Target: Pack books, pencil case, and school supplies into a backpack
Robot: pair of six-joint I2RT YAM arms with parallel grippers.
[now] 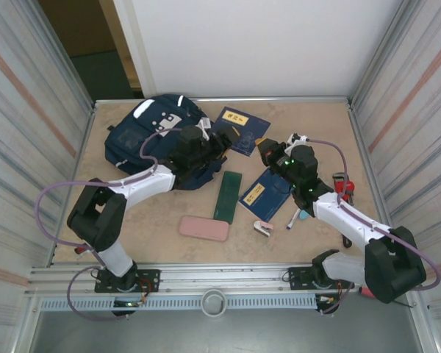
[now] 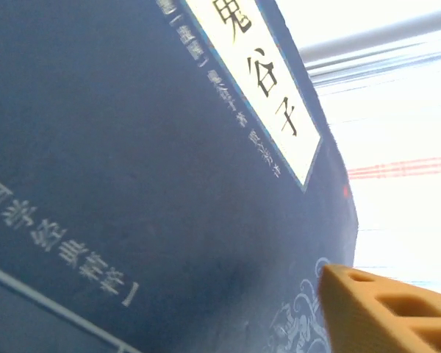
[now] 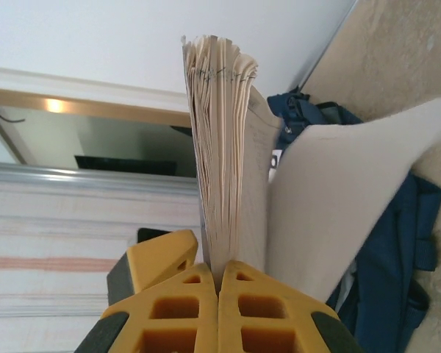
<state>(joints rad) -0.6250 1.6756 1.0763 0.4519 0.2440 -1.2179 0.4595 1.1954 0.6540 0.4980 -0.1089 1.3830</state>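
The right claw (image 3: 219, 278) is clenched on only the pages of a book (image 3: 220, 132), its cover flopping open near the backpack (image 1: 143, 136). Further in, the left claw (image 1: 214, 138) crowds a navy book (image 2: 132, 184); I cannot tell its grip. Held by pages alone, the book could tear or slip.

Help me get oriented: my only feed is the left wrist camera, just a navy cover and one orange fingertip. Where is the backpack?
Observer: The backpack lies at the far left of the table, close to its back edge.
Operator: And the right arm?
Observer: The right gripper is shut on a book by its page block, the cover flopping open.
Operator: Anything unpacked?
Observer: A pink pencil case, a green box and a marker lie out on the table.
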